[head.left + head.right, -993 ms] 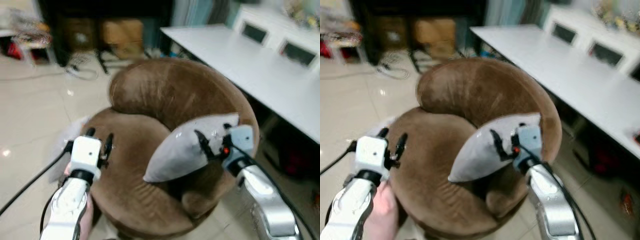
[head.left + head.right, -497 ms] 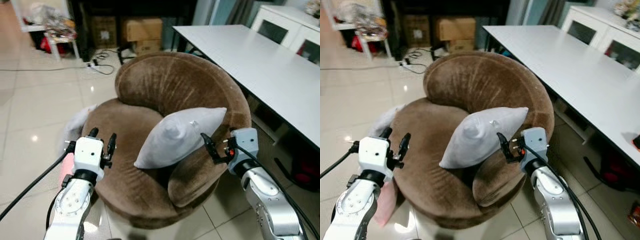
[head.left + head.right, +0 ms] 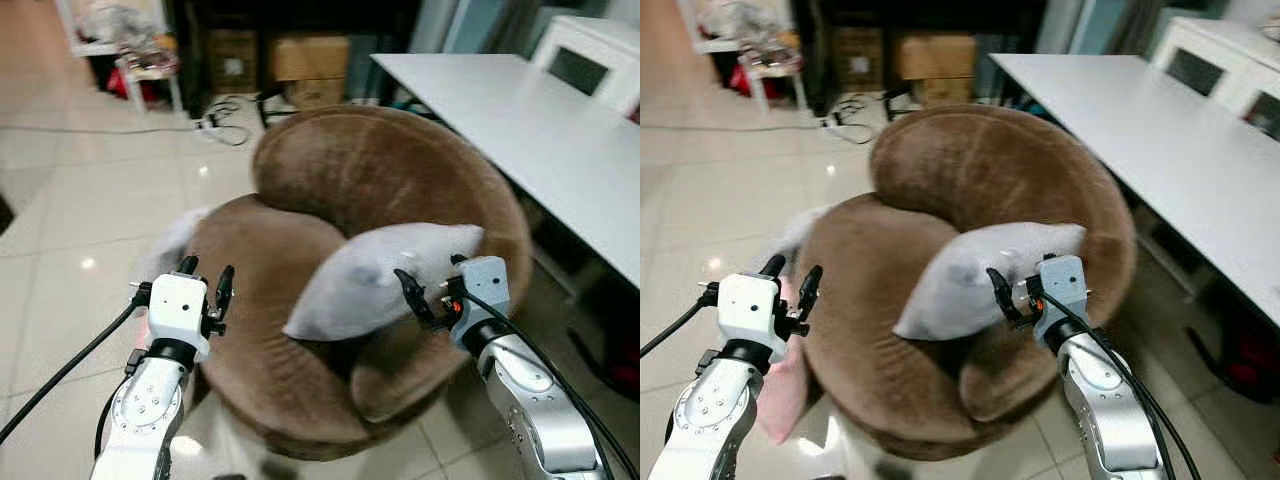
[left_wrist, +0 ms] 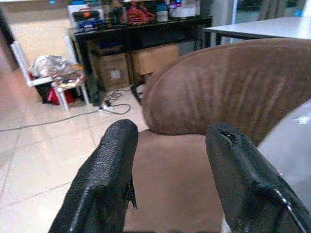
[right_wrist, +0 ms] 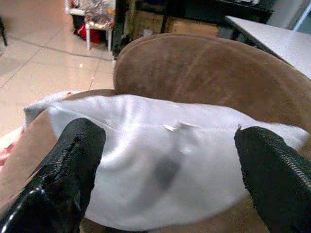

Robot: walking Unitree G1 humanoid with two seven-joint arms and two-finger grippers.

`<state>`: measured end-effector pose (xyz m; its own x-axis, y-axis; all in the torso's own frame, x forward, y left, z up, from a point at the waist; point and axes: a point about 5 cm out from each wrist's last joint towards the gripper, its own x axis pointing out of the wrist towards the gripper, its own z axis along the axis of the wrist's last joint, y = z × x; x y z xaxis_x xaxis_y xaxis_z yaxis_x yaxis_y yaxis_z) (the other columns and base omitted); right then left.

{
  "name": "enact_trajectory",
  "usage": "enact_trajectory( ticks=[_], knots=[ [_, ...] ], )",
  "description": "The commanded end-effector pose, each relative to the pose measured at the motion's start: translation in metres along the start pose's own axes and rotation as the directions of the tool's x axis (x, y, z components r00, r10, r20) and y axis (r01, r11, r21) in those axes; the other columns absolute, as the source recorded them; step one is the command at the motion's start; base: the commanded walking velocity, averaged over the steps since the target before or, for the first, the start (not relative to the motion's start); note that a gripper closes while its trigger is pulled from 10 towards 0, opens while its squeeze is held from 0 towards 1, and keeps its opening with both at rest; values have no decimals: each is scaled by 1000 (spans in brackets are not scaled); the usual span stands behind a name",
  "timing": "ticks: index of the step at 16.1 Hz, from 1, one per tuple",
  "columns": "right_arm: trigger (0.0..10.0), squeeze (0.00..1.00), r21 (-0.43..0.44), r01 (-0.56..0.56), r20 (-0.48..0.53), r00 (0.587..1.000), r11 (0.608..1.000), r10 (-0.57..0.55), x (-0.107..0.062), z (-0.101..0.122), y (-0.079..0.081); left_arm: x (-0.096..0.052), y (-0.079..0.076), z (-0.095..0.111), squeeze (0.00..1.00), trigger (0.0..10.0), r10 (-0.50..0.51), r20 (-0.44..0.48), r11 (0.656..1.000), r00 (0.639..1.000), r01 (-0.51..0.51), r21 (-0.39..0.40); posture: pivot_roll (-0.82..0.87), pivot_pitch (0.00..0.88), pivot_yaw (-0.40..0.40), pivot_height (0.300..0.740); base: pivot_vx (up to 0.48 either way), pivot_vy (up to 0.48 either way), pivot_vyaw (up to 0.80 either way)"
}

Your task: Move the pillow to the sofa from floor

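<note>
A pale grey pillow (image 3: 375, 280) lies on the seat of the round brown sofa (image 3: 350, 170), leaning on its right armrest. My right gripper (image 3: 428, 278) is open at the pillow's right corner. In the right wrist view the pillow (image 5: 160, 165) spans the space ahead of the widely spread fingers (image 5: 73, 160), and I cannot tell if they touch it. At the sofa's left edge my left gripper (image 3: 205, 268) is open and holds nothing; its wrist view looks across the seat at the sofa back (image 4: 218, 92).
A pink pillow (image 3: 780, 380) and a pale one (image 3: 170, 240) lie on the tiled floor against the sofa's left side. A long white table (image 3: 520, 120) runs along the right. Cardboard boxes (image 3: 305, 55) and cables (image 3: 225, 115) are behind the sofa.
The camera has shifted. My right gripper, at the pillow's corner a second ago, drew back off it and is now close to the corner again. The pillow stays on the sofa.
</note>
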<state>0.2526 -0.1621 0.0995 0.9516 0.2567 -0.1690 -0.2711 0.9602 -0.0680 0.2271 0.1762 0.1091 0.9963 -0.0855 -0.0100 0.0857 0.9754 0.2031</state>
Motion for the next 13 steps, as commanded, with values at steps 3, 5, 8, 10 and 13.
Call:
enact_trajectory(
  ticks=[3, 5, 8, 10, 13],
  knots=[
    [10000, 0, -26, 46, -44, 998, 999, -47, -3, -5, -8, -4, 3, -7, 0, 10000, 15, -26, 1000, 1000, -15, 17, 13, 0, -128, 740, 0, 308, 0],
    [10000, 0, -36, 53, -62, 997, 998, -55, -5, -8, -12, -8, 5, -13, 0, 10000, 32, -45, 999, 998, -30, 34, 1, 0, -141, 740, 0, 306, 0],
    [10000, 0, -48, 44, -73, 996, 998, -47, -6, -8, -14, -10, 4, -15, 0, 10000, 41, -49, 999, 998, -39, 28, -7, 0, -152, 740, 0, 309, 0],
    [10000, 0, -55, 41, -81, 996, 998, -46, -8, -9, -15, -10, 0, -15, 0, 10000, 41, -47, 999, 998, -40, 21, -15, 0, -156, 740, 0, 313, 0],
    [10000, 0, -42, 65, -81, 994, 997, -68, -9, -10, -13, -9, 1, -15, 0, 10000, 16, -42, 999, 999, -15, 30, -11, 0, -116, 740, 0, 311, 0]
  ],
)
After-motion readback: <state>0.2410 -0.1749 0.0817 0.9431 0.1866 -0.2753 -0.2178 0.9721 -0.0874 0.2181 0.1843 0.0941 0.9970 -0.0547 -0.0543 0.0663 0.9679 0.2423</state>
